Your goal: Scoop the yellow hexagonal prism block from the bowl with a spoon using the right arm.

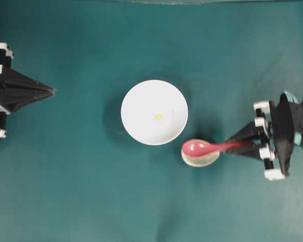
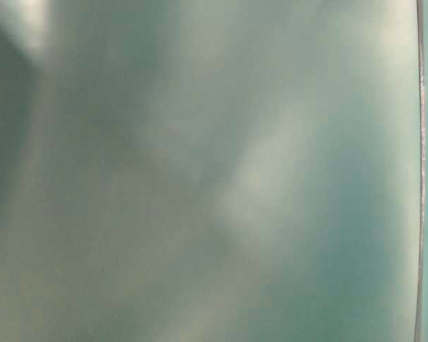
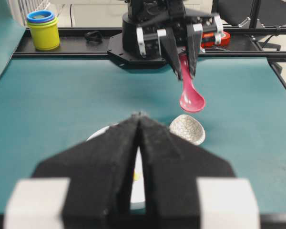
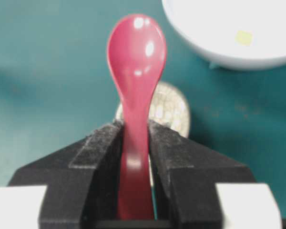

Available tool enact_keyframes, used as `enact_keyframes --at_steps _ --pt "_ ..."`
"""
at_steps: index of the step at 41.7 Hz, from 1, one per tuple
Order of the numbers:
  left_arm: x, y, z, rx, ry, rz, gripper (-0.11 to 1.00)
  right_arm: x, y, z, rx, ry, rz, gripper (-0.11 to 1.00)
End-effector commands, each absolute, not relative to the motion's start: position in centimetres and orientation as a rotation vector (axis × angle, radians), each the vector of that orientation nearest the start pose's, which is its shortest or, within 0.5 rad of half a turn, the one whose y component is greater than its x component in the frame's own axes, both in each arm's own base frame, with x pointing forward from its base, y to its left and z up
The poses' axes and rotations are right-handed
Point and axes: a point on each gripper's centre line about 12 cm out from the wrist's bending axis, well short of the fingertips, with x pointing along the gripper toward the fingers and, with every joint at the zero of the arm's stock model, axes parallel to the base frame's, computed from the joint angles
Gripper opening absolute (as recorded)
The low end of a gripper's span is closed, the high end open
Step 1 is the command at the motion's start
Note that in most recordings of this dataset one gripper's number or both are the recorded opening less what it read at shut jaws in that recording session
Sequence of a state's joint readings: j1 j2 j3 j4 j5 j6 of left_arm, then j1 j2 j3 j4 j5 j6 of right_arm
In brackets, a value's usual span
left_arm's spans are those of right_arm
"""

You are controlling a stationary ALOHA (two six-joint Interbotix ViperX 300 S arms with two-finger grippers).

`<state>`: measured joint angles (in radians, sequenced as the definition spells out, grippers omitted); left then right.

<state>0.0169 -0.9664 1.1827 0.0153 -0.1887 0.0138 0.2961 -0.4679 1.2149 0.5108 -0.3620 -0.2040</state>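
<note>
On the right side of the teal table (image 1: 65,191) in your overhead view, your right arm (image 1: 288,131) reaches toward the middle, its right gripper (image 1: 241,146) clamped narrow on the handle of the spoon (image 1: 204,147). From the right wrist camera you see both black fingers (image 4: 97,157) pressing the pink-red handle from either side, the glossy scoop pointing away from the wrist with its hollow facing up. Seen from the left wrist camera, that arm tilts its gripper forward and down, so the spoon hangs raised above the table, clear of the speckled spoon rest (image 3: 188,129) beneath it. Overhead, the scoop overlaps the rest, just off the near right rim of the bowl (image 1: 141,126).

Your yellow hexagonal prism block (image 1: 158,117) lies on the bowl's floor, close to its centre, apart from the spoon. The right wrist view shows it as a small yellow patch in the bowl at the far right.

Your left arm (image 1: 10,91) sits at the left edge, well apart from the bowl, pointing toward it. Its left gripper (image 3: 139,124) has its fingers pressed together with nothing between them.

Beyond the far edge of the table, the left wrist view shows a yellow cup (image 3: 44,33) with a blue rim. The table-level view is a blur of green and tells you nothing useful.
</note>
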Motion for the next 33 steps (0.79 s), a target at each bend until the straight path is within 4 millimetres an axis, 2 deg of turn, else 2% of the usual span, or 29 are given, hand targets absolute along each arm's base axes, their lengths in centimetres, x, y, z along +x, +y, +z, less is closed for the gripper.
enact_keyframes --at_steps 1,7,13,23,33 --pt "20.0 0.3 28.6 0.032 0.008 0.015 0.0 24.9 4.3 19.7 0.198 0.425 0.06 0.23" --pt "20.0 0.3 28.7 0.032 0.003 0.015 0.0 26.0 2.6 22.7 0.214 0.487 0.049 0.23" --pt "20.0 0.3 28.7 0.03 0.002 0.015 0.0 27.1 1.0 24.7 0.212 0.566 0.042 0.23" --pt "20.0 0.3 28.7 0.03 0.002 0.015 0.0 28.7 -1.5 26.1 0.201 0.705 0.014 0.23" --pt "20.0 0.3 28.6 0.029 0.008 0.015 0.0 30.8 -3.0 26.0 0.157 0.834 0.009 0.23"
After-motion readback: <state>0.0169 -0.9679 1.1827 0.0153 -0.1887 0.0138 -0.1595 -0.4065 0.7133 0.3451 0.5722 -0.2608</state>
